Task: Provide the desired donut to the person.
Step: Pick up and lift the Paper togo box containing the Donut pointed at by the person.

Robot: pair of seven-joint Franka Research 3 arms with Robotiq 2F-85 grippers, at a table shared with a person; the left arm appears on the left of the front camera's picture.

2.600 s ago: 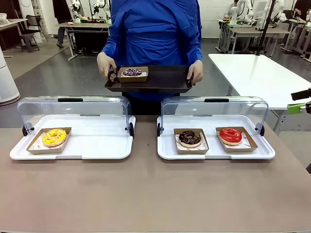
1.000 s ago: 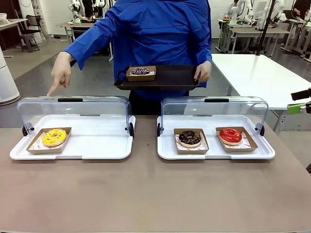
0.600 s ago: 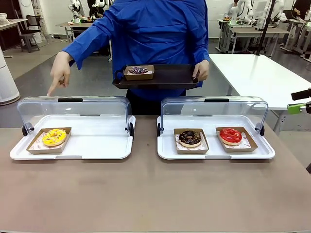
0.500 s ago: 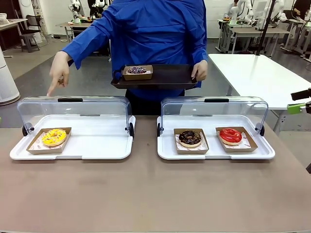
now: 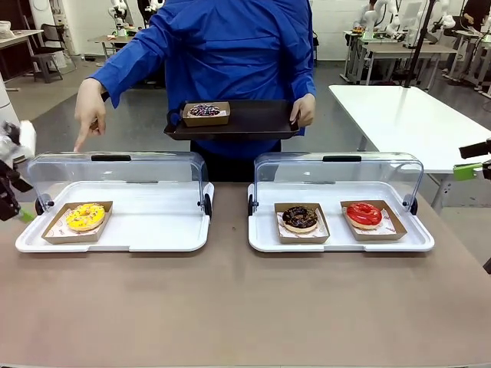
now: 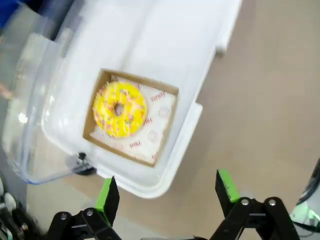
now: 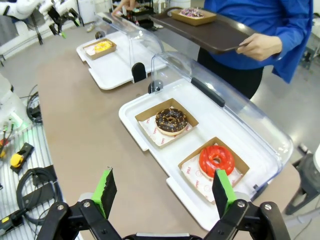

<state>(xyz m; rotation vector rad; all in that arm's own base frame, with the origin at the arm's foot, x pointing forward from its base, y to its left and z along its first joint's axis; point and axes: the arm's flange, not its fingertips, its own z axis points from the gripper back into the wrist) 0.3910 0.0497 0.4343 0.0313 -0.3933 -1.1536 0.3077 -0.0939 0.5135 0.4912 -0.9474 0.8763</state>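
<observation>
From the front, the person (image 5: 230, 54) stands behind the far edge of the worktop (image 5: 245, 307). The top of the picture cuts off the head. One hand (image 5: 302, 110) holds a dark tray (image 5: 253, 121) with a sprinkle donut (image 5: 203, 111) in a small box. The pointing hand (image 5: 88, 115) aims a finger down over the far left corner, above the left case (image 5: 115, 239). The yellow donut (image 5: 85, 217) lies in its box at the left end of that case. The clear lid (image 5: 115, 172) stands up at the back. The right case (image 5: 337, 244), by the far right corner, holds a chocolate donut (image 5: 300, 218) and a red donut (image 5: 364, 214) side by side. The left arm (image 5: 9, 172) pokes in at the left edge and is mostly cut off.

From the left wrist, the picture is a bit blurry. The left gripper (image 6: 167, 192) has its fingers wide apart. It holds nothing and touches nothing. It hangs over the worktop, just off the edge of the left case. The yellow donut sits in its brown box past the fingers. The print on its paper is too small to read.

From the right wrist, the right gripper (image 7: 164, 192) is wide apart too, with nothing in it. The right case lies ahead of it, with the red donut nearest. The hand with the dark tray shows at the top.
</observation>
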